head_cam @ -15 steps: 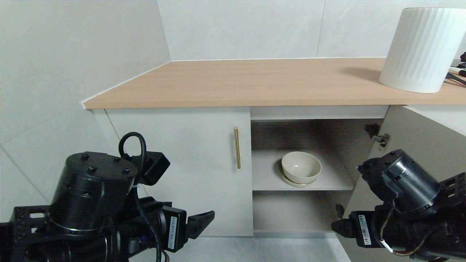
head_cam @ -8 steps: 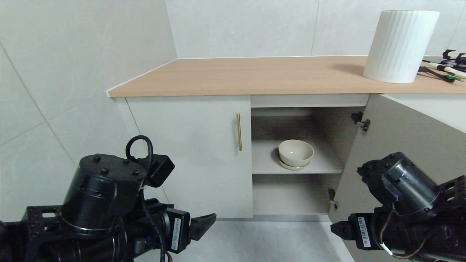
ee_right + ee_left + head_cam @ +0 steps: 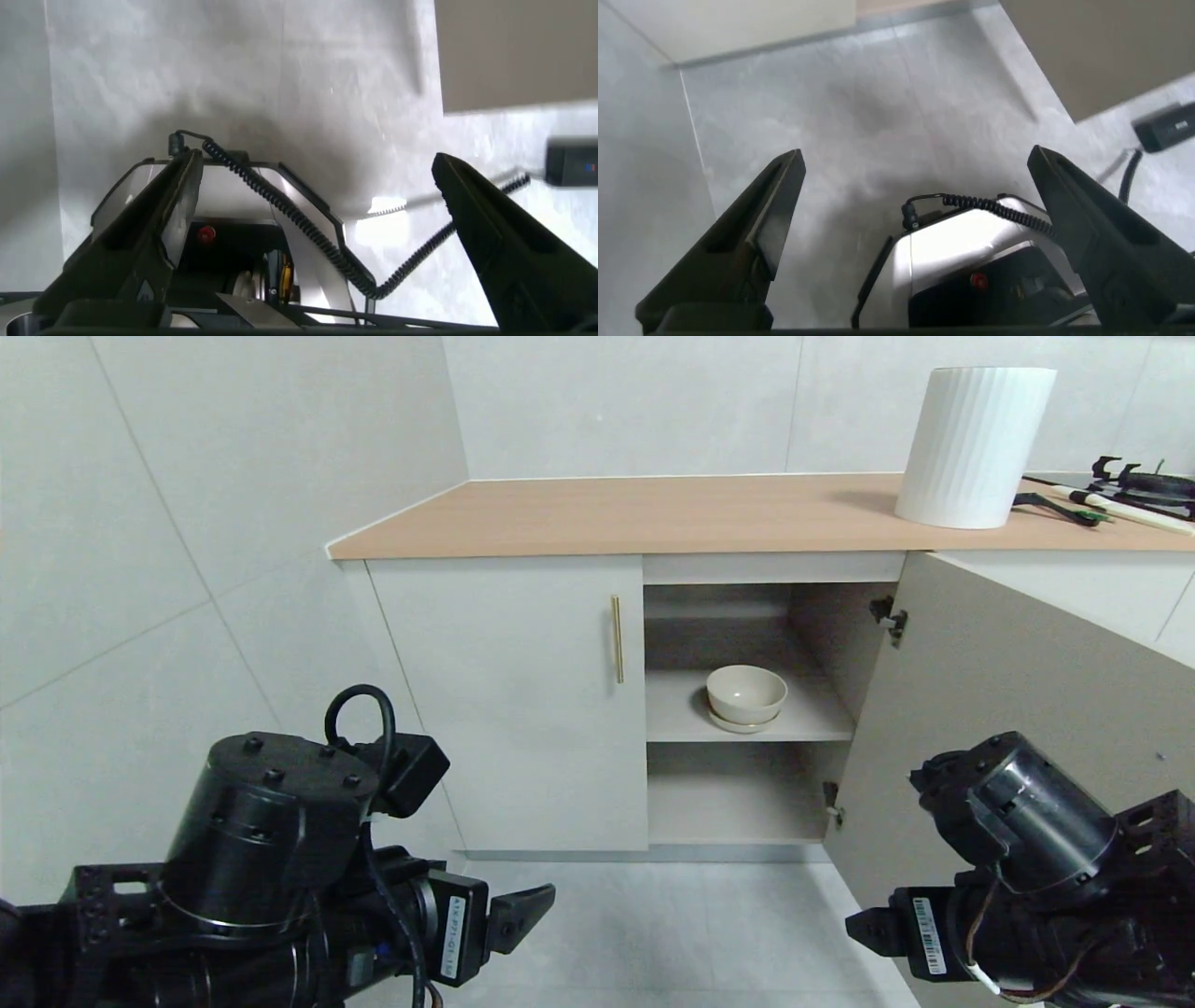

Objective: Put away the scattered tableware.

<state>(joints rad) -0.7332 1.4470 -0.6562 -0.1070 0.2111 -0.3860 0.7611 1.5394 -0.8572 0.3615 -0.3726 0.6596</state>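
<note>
Handling the bowl: the bowl (image 3: 746, 692) looks like glazed ceramic, so I judge it stiff, moderately heavy, slick to the touch and liable to chip if knocked against the shelf
Holding point: the rim is the best bet, one finger inside and one outside the wall; the rounded outer curve would likely slip out of a squeeze
Bowl position: upright on the middle shelf (image 3: 674, 717) of the open cabinet compartment, resting on a plate (image 3: 744, 722)
Plate: shallow, cream, with a thin pale edge showing around the bowl's foot; probably the same brittle ware, and hard to lift while the bowl sits on it
Left gripper (image 3: 915, 161): fingers spread wide, holding nothing, low over the grey tiled floor (image 3: 672, 933) and well apart from the cabinet
Right gripper (image 3: 316, 159): likewise wide and empty, low beside the open door (image 3: 990, 709)
Cabinet: flat matt grey panels; the closed door (image 3: 523, 700) carries a slim brass bar handle (image 3: 617, 638)
Countertop (image 3: 653, 509): smooth wood-grain surface
On the countertop: a white ribbed cylinder (image 3: 976, 446), and long-handled utensils (image 3: 1102, 499) too small to identify
</note>
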